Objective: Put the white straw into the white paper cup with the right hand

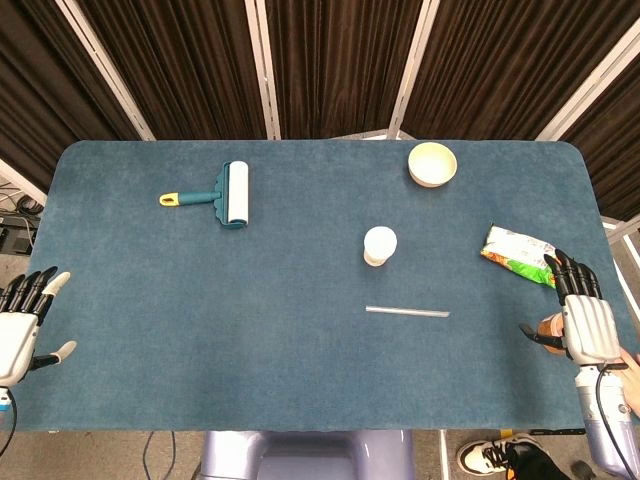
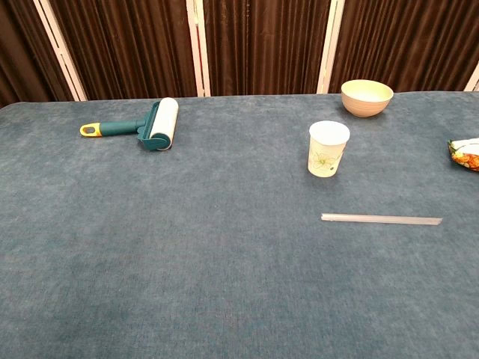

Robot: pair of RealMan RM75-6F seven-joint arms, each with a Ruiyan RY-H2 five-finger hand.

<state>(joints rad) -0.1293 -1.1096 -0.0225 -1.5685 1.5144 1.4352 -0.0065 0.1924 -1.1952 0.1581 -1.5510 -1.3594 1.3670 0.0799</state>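
Both views are evenly and fairly brightly lit from overhead, with no hard glare. Shadows are short and soft: a small one hugs the base of the cup [image 2: 328, 148], a thin one runs under the straw [image 2: 381, 219], and the roller [image 2: 142, 124] casts little. The dark curtains [image 1: 330, 60] swallow light (folds still readable). Focus is sharp across the table [image 1: 200, 320]; the head view bows its far edge slightly, and the cloth looks faintly grainy in the chest view.
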